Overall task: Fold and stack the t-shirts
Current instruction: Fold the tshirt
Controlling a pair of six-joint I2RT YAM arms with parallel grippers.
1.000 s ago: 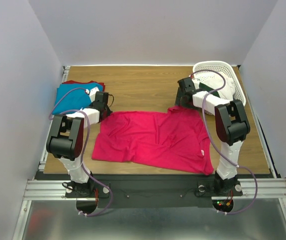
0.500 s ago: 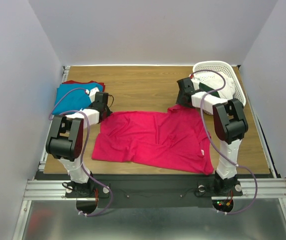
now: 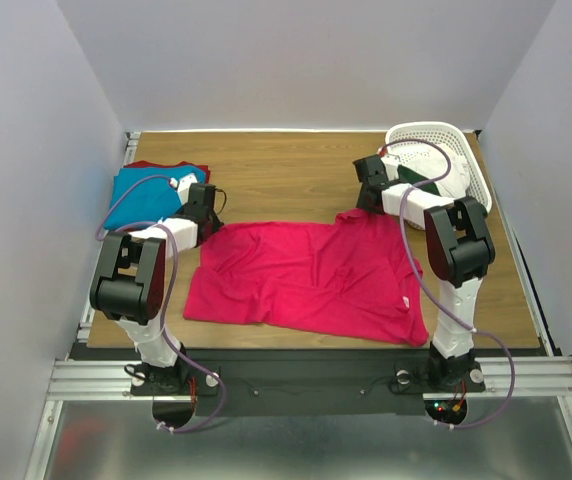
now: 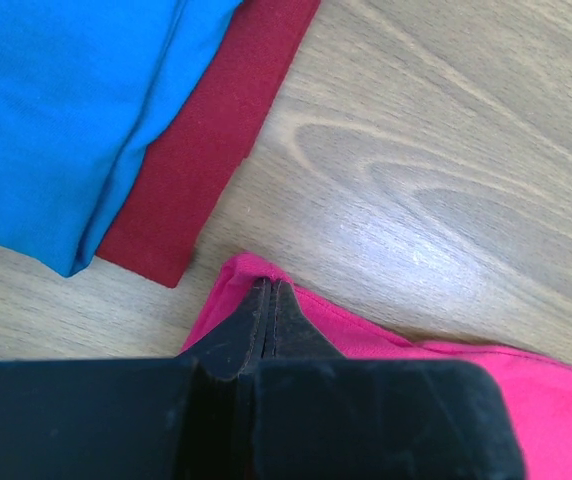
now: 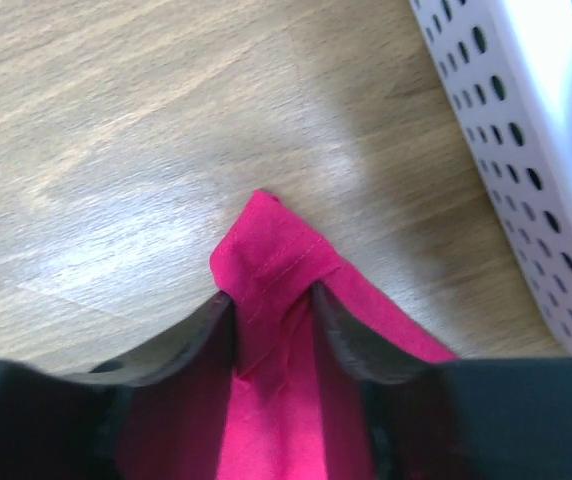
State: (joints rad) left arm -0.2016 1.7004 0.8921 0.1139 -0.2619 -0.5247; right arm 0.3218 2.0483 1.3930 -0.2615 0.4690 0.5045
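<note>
Recorded crimson-pink t-shirt (image 3: 306, 280) spread mostly flat across the middle of the table (image 3: 286, 170), with white neck label (image 3: 404, 306) towards its near right corner. Logged left tool (image 4: 269, 300) clenched, fingers pressed together on the shirt's far left corner, cloth drawn up to the tips. Logged right tool (image 5: 271, 305) open around the far right corner, with a stitched fold of the same shirt loose between the fingers and poking out beyond them. Noted turquoise-blue t-shirt (image 3: 141, 195) folded at far left of the table, lying on a dark red t-shirt (image 4: 206, 140) with only the edges visible. Noted dark red hem just beside the pink corner, not touching. Noted white lattice basket (image 3: 466, 165) at far right, near the right tool, apart from the corner.
</note>
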